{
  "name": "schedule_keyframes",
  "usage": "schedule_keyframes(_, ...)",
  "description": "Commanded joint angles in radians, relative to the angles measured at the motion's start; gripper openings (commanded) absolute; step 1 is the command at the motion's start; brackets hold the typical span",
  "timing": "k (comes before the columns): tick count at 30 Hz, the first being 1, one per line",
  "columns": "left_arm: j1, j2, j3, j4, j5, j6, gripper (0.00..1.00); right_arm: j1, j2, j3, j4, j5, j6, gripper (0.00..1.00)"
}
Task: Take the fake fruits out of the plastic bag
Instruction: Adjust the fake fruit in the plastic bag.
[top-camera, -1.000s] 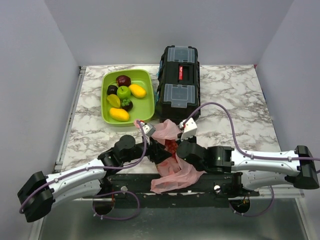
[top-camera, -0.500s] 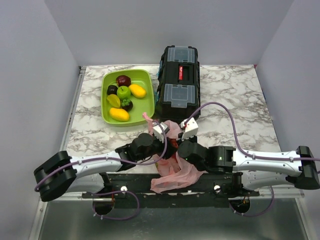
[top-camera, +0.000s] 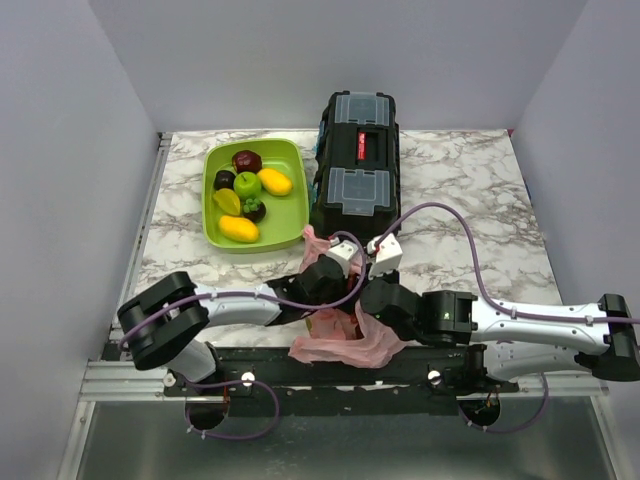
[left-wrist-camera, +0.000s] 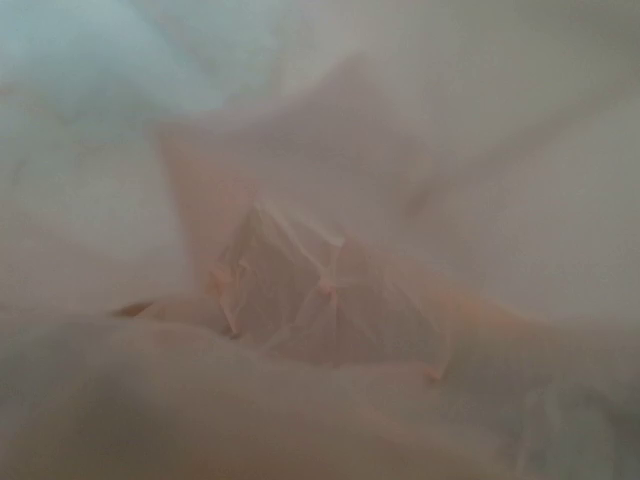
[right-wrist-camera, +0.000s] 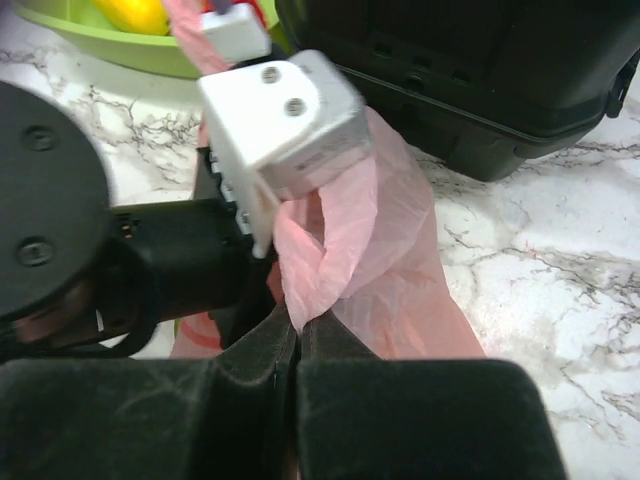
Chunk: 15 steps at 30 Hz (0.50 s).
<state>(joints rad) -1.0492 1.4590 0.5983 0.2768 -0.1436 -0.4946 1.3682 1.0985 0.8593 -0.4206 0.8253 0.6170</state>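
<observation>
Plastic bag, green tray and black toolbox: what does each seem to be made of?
Plastic bag: thin translucent pink film, slightly glossy; it creases and twists into a rope where the right end effector pinches it. Tray: looks like moulded lime-green plastic, smooth with a soft sheen. Toolbox: probably hard black plastic, matte, with clear lid compartments.

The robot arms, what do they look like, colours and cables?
Both the left arm and right arm have silvery-white links with black joints. A purple cable loops along each. A white camera block sits on each wrist. The right claw is black.
</observation>
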Motion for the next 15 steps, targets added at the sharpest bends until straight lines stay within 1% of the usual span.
schedule_keyframes(1, -0.002, 0.104, 0.093, -0.109, -0.025, -0.001, 0.74, 0.005, -0.015, -0.017, 0.0, 0.004, 0.016, 0.01)
schedule_keyframes(5, 0.009, 0.193, 0.192, -0.244, -0.022, -0.02, 0.75, 0.004, -0.025, -0.014, -0.016, 0.004, 0.025, 0.01)
schedule_keyframes(7, 0.015, 0.228, 0.22, -0.27, -0.008, -0.024, 0.7, 0.004, -0.035, -0.023, -0.014, 0.01, 0.025, 0.01)
schedule_keyframes(8, 0.018, 0.241, 0.231, -0.275, -0.006, -0.024, 0.66, 0.005, -0.037, -0.028, -0.014, 0.016, 0.026, 0.01)
schedule_keyframes(11, 0.026, 0.251, 0.25, -0.302, 0.012, -0.015, 0.46, 0.004, -0.044, -0.028, -0.028, 0.024, 0.032, 0.01)
schedule_keyframes(15, 0.026, 0.204, 0.225, -0.281, 0.054, 0.016, 0.27, 0.004, -0.048, -0.045, -0.052, 0.042, 0.053, 0.01)
